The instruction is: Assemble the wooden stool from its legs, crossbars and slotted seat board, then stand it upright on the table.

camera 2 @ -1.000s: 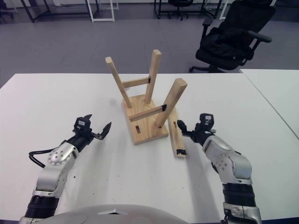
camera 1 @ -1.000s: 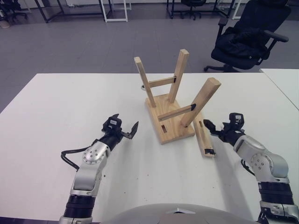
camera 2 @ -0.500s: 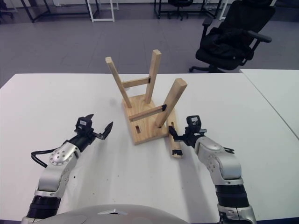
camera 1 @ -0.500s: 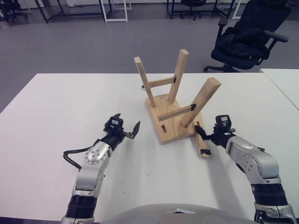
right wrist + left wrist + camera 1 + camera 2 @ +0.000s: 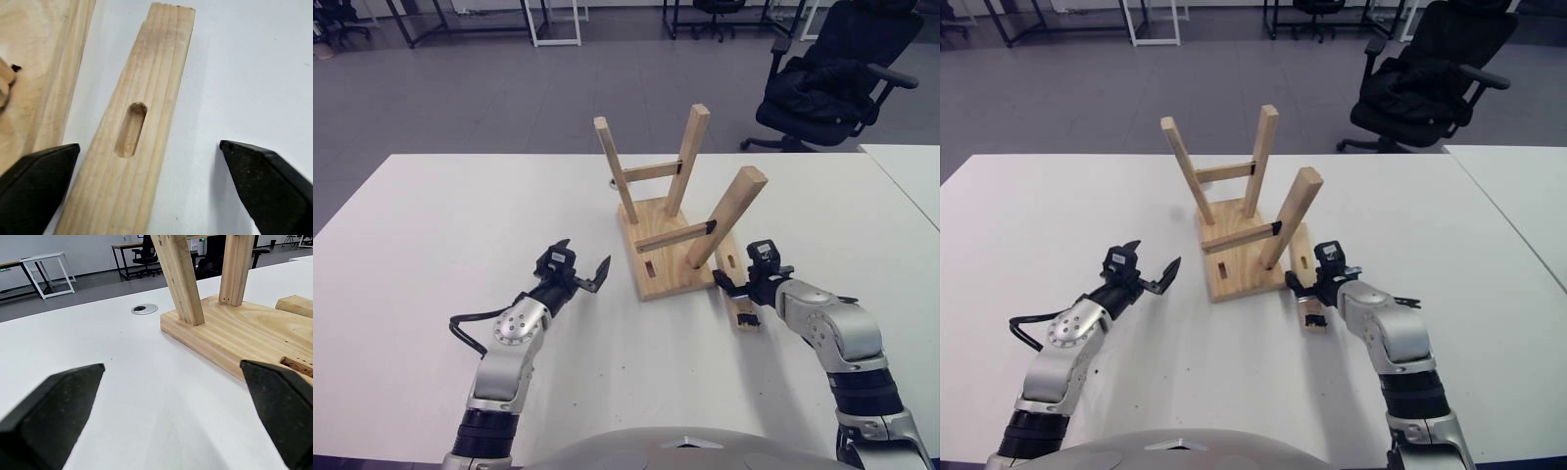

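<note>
— Okay, your right gripper (image 5: 147, 146) is spread wide, one finger either side of the loose leg (image 5: 146, 88). If you close off-centre, I'd expect it to skid against the seat (image 5: 671, 266) just beside it.
— And the left?
— Your left gripper (image 5: 171, 365) gapes empty, with the seat beyond it, near but apart.

The white tabletop (image 5: 431, 225) is lying open before the left gripper (image 5: 582, 257); the upturned pale wooden stool (image 5: 661, 274) is standing beyond; a loose wooden leg (image 5: 156, 63) is lying inside the spread right gripper (image 5: 149, 145).
</note>
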